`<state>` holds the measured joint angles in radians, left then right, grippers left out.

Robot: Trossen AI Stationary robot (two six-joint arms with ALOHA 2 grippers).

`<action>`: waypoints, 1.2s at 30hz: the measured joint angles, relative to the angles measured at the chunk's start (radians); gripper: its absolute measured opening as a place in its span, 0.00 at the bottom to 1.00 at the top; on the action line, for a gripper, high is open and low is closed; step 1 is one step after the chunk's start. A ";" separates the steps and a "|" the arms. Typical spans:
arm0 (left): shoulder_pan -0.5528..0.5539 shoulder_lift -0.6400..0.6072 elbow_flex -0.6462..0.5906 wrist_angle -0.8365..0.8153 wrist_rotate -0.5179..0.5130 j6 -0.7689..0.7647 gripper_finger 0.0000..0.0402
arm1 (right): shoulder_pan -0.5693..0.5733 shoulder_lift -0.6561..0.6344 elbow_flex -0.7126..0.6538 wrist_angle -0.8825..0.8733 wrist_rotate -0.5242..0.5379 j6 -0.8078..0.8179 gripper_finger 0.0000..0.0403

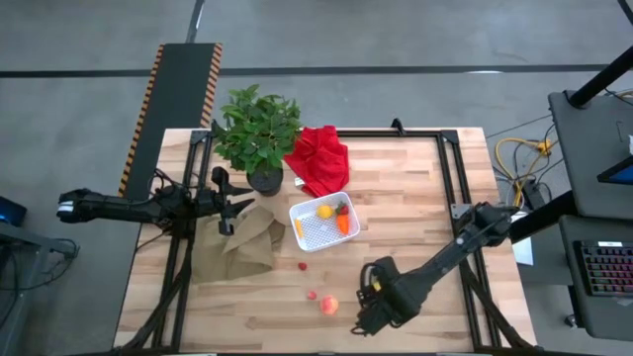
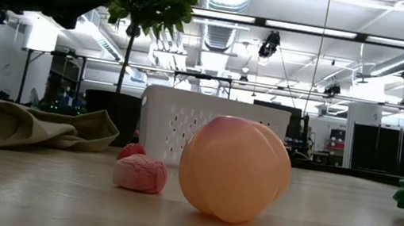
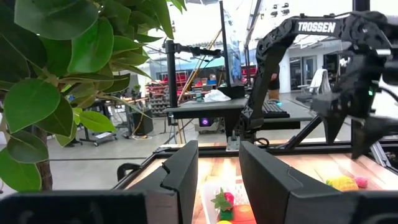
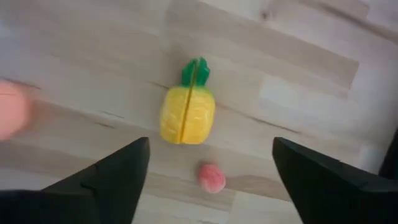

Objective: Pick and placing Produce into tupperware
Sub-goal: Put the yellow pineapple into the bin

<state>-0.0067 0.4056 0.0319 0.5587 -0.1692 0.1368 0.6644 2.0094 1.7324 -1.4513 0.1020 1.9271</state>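
1. Left arm: parked at the table's left edge beside the potted plant (image 1: pixel 257 133) and above the brown paper bag (image 1: pixel 237 242). The left gripper (image 1: pixel 229 203) has its fingers parted and holds nothing. It appears to be waiting.

2. Centre of table: the tupperware (image 1: pixel 309 235) sits between the paper bag and the right arm, with the red cloth (image 1: pixel 318 160) behind it. It already holds a yellow piece (image 1: pixel 324 211) and an orange carrot (image 1: pixel 343 223). Judged partly filled.

3. Loose produce, toward the near edge: a small red berry (image 1: pixel 302 265), a second berry (image 1: pixel 312 295) and the peach (image 1: pixel 328 305), all apart from the container.

4. Right arm: reaches in low near the front edge. The right gripper (image 4: pixel 208 168) is spread wide and empty, poised above a yellow pineapple-like piece (image 4: pixel 187 114) with a green top and a small pink berry (image 4: pixel 212 178) just beside it.

5. Step in hand, by my judgement: approach for a pick of the yellow piece. The next move calls for a descent with the jaws straddling it, keeping clear of the berry so that it is not knocked away.

6. View differences: the high view hides the yellow piece beneath the right arm; the right wrist view shows it most plainly. The low view shows the peach (image 2: pixel 234 168) resting on the table, well short of the container.
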 joint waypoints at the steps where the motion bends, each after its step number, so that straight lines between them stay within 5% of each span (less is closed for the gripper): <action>1: 0.000 0.000 0.000 0.000 0.000 0.000 0.26 | -0.003 0.010 -0.001 0.002 -0.004 -0.006 0.86; 36: 0.000 0.005 0.000 -0.001 0.000 0.000 0.26 | -0.013 0.023 -0.328 0.452 0.029 -0.051 0.91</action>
<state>-0.0071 0.4103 0.0319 0.5576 -0.1689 0.1371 0.6518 2.0323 1.4041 -0.9998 0.1314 1.8759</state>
